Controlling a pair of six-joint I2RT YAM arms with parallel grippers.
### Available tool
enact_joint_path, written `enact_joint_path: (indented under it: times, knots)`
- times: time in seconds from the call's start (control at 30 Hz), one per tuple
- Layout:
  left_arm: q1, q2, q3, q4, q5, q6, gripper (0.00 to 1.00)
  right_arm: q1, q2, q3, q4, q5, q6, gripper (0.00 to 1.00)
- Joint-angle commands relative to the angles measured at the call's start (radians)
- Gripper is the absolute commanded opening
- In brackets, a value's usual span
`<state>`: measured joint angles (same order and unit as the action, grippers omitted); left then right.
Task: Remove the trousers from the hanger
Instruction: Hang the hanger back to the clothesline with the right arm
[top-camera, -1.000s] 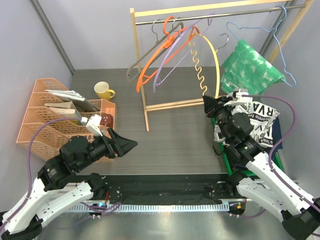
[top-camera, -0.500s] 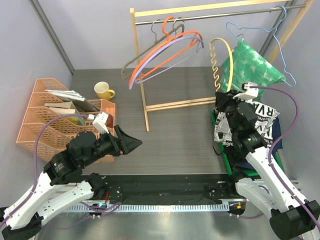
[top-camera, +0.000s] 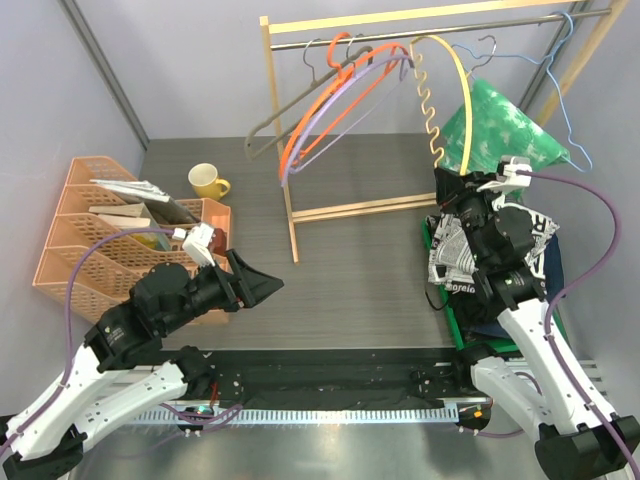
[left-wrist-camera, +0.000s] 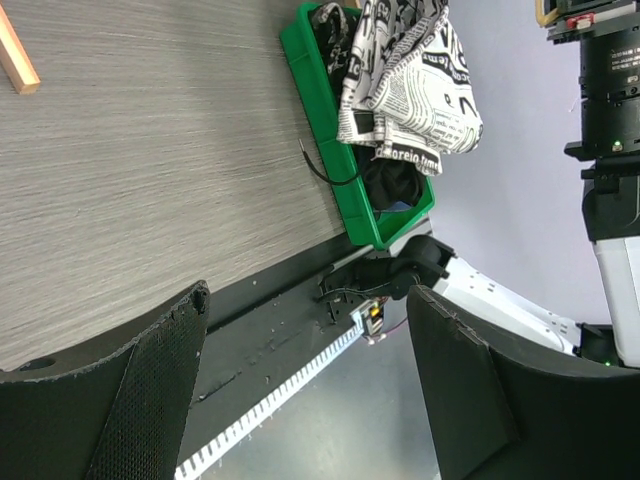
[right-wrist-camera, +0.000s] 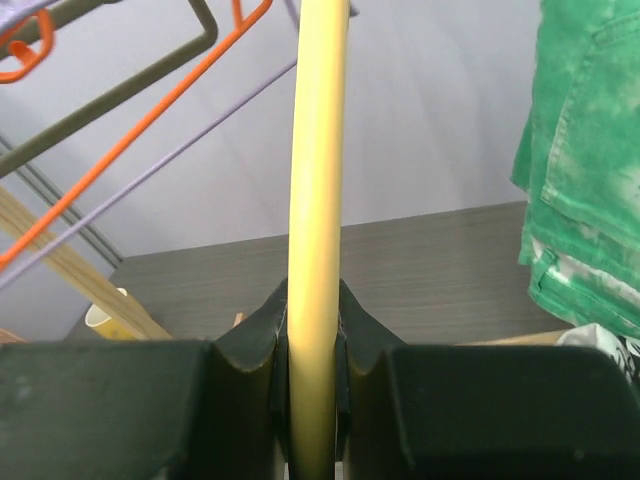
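The right hand squeezes the bare yellow hanger, which I think needs hooking on the rail next, the left hand is open, and green trousers hang nearby.

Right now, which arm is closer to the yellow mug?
Left. The left arm's fingers hover open on the near side of the yellow mug, by the orange file trays; the right arm's fingers are across the table, shut on the yellow hanger.
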<state>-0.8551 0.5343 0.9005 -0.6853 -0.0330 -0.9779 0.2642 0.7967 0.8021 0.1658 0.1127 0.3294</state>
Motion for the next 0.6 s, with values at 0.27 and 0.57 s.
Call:
enact_joint_path:
  times: [0.27,0.57]
  knots:
    - [-0.001,-0.004,0.038,0.027,0.008,-0.001,0.79,-0.006,-0.058,0.0,0.27,-0.011,0.011,0.01]
    - [0.001,-0.005,0.04,0.029,0.008,-0.005,0.79,-0.008,0.021,0.006,0.316,-0.045,0.036,0.01]
